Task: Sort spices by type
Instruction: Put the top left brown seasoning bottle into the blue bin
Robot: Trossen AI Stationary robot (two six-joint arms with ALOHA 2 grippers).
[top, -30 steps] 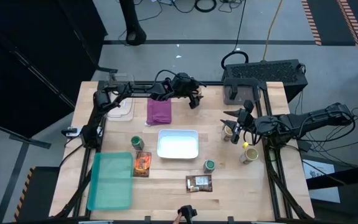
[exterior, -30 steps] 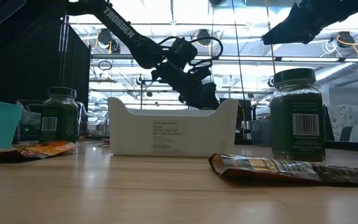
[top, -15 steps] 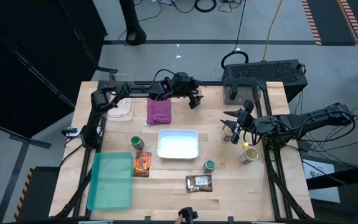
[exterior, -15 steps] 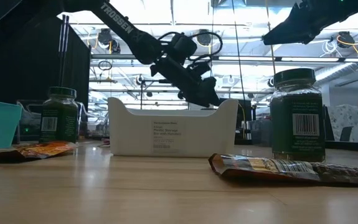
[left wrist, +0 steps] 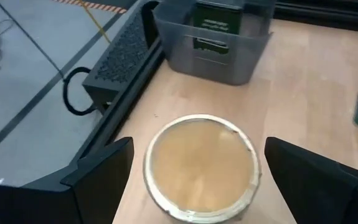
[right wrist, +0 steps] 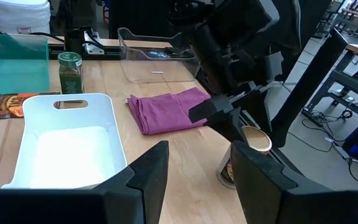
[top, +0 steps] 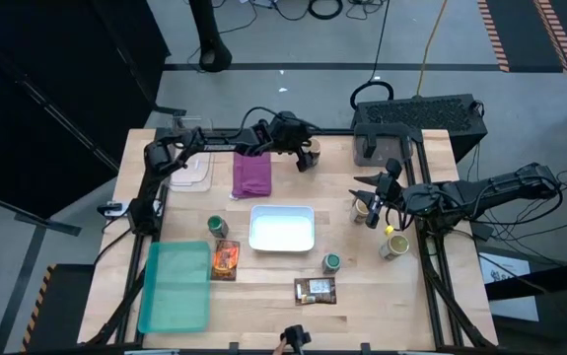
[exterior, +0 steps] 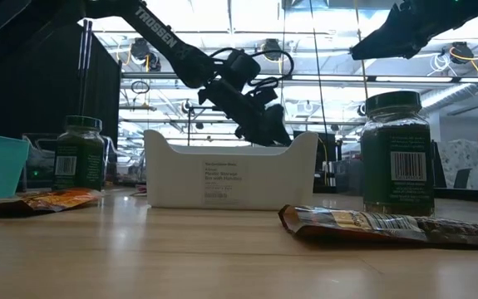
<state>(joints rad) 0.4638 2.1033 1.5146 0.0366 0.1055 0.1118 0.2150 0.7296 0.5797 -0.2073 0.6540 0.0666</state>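
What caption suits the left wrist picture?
Open left claw poised around a small round tan-lidded spice jar on the wooden table.

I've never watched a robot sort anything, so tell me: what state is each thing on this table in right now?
Left tool: open, either side of the tan-lidded round jar.
Tan-lidded round jar: upright, lid on.
Right tool: open, empty.
White plastic bin: empty.
Purple cloth: folded.
Green-lidded jars: upright, closed.
Orange packet: lying flat.
Dark brown packet: lying flat.
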